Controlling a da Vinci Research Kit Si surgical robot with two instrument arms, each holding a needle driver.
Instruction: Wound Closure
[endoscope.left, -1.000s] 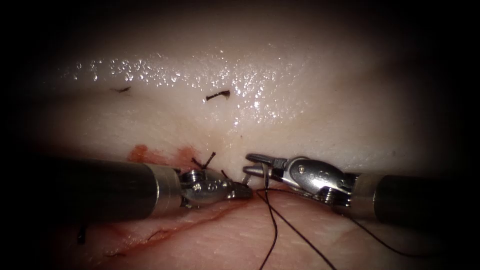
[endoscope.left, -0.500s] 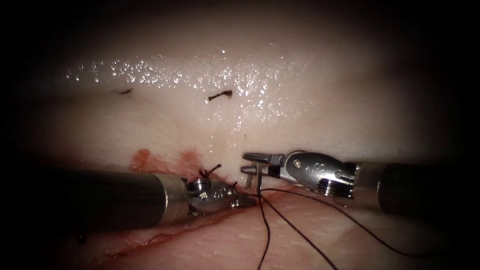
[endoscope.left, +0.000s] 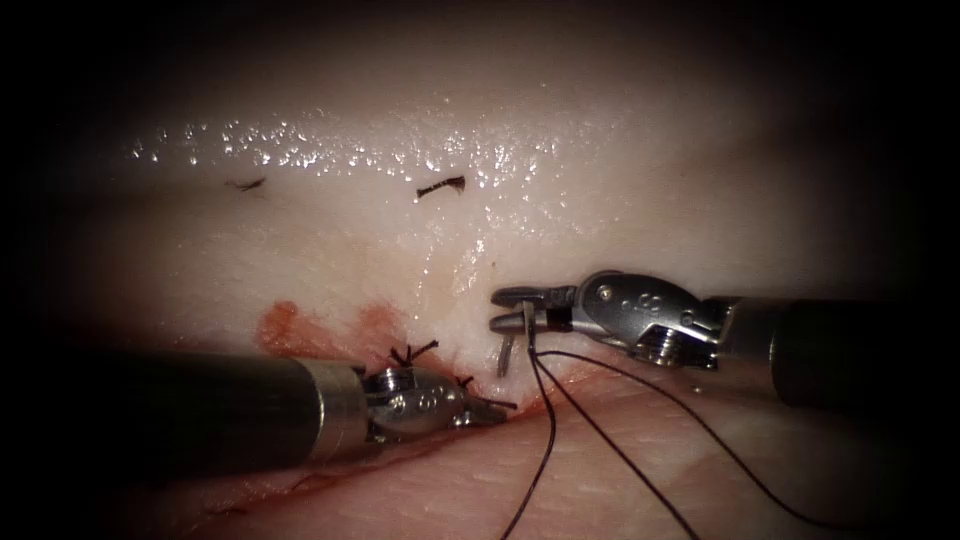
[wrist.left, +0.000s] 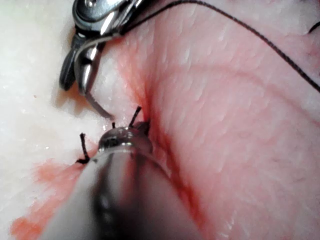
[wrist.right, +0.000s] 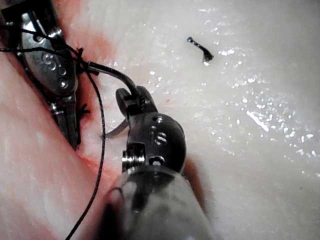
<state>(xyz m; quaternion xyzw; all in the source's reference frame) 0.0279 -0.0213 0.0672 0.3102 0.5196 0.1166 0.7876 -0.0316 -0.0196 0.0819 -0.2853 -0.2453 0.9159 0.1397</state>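
Both of my tools worked low over the cut. Nearest, my left tool (endoscope.left: 487, 407) lay along the cut (endoscope.left: 330, 470) with its jaws closed and empty, the tip beside short dark knot ends (endoscope.left: 415, 352) on the tissue (endoscope.left: 620, 200). Red fluid (endoscope.left: 300, 330) stained the pale surface just behind it. My right tool (endoscope.left: 522, 310) came in from the right, its jaws clamped on the needle (endoscope.left: 507, 355) around its middle. The needle was a thin, bright steel curve; in the right wrist view it arched from the jaws (wrist.right: 131, 95), and its point hung down toward the pale tissue on the cut's far edge, clear of it as far as I could see. Dark thread (endoscope.left: 560, 420) ran from the needle down across the pinker tissue. Farther off, a cut end (endoscope.left: 442, 186) lay on the wet, glistening tissue.
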